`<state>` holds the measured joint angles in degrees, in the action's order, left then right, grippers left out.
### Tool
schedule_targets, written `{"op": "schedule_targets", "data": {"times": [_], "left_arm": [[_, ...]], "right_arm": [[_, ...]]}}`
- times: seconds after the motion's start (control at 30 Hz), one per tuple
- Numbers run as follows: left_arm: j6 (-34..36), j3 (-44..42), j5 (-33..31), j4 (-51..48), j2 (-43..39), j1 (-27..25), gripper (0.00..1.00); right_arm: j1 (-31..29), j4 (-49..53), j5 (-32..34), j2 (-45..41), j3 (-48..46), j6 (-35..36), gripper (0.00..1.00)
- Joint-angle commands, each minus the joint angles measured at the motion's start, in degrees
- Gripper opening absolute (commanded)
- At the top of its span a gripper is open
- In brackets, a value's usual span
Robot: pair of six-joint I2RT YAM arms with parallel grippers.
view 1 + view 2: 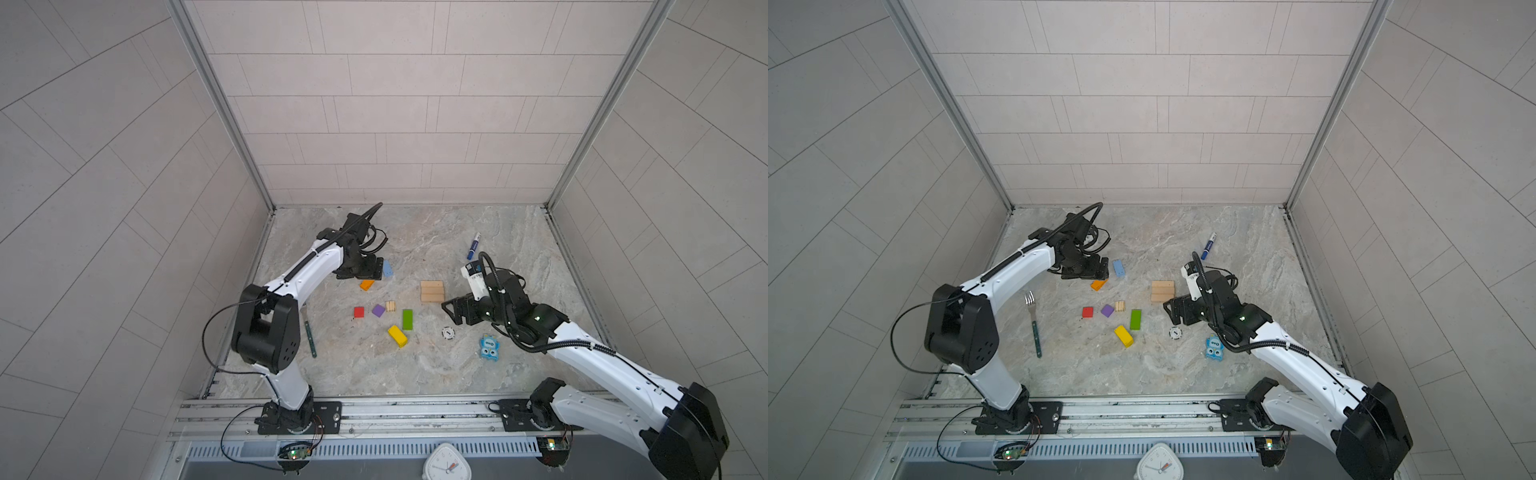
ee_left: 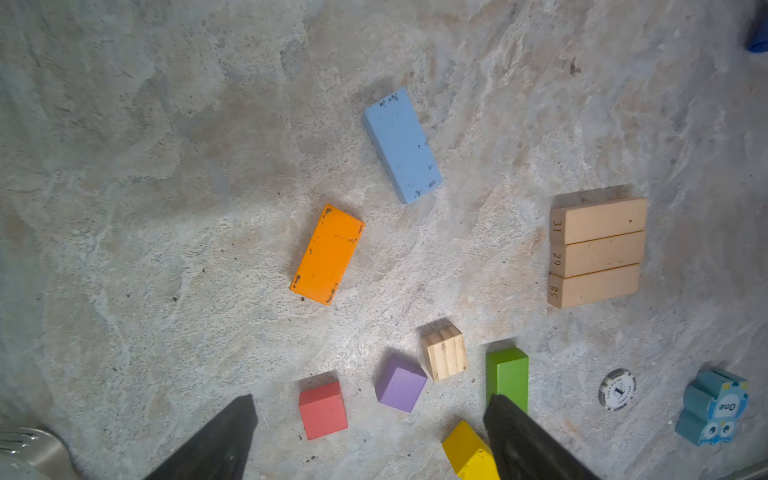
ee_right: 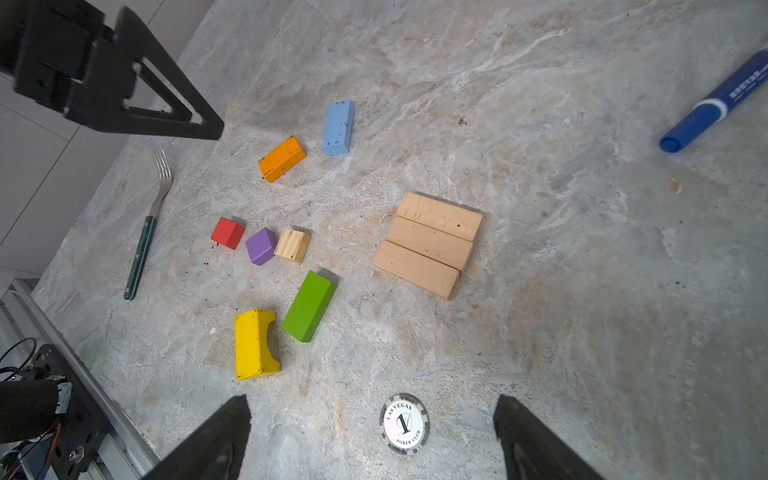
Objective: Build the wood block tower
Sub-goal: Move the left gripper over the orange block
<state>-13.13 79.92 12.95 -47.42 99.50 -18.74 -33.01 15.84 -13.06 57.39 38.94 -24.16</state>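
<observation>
left wrist view: both tools spread and empty, nothing stacked yet on the desk [image 2: 124, 208].

my left tool [image 2: 372, 402] hangs wide apart near the orange bar [image 2: 327, 254] and blue bar [image 2: 402, 145], pinching nothing. my right tool [image 3: 372, 401] is just as wide and empty, by the poker chip [image 3: 403, 424]. three tan bars [image 3: 428, 243] lie flat, side by side and touching, the likely base. the green bar [image 3: 309, 305] and yellow piece [image 3: 254, 345] sit near each other, with the red cube [image 3: 227, 232], purple cube [image 3: 261, 246] and striped cube [image 3: 292, 245] bunched close. i reckon they're all light and stiff and won't crush, but the painted faces look slick. i'd take a bar across its narrow width at mid-length, on flat faces only, and keep off the yellow's scooped side. the cubes are crowded, so there's little room to slip in.
</observation>
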Motion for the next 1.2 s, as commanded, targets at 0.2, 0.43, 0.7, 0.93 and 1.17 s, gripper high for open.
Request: {"op": "schedule_targets", "data": {"times": [0.2, 0.43, 0.7, 0.93, 1.17], "left_arm": [[12.8, 7.2, -3.0, -3.4, 5.2, 1.2, 0.89], [14.5, 7.5, 1.0, -0.3, 12.7, 1.2, 0.79], [13.9, 3.7, 3.6, 5.6, 12.8, 4.0, 0.72], [13.7, 2.3, 4.7, 8.5, 11.7, 5.9, 0.7], [14.7, 0.9, 5.6, 9.5, 12.0, 5.8, 0.67]], "right_arm": [[-0.4, -8.1, 0.6, 0.2, -2.6, 2.9, 0.94], [-0.7, -15.1, 0.6, 0.7, -7.3, 4.5, 0.94], [-1.8, -21.1, 3.1, 1.0, -12.4, 7.7, 0.94], [-2.2, -21.6, 2.0, -0.7, -13.7, 9.5, 0.94], [-2.5, -21.8, 1.6, -4.2, -15.7, 10.9, 0.94]]}}
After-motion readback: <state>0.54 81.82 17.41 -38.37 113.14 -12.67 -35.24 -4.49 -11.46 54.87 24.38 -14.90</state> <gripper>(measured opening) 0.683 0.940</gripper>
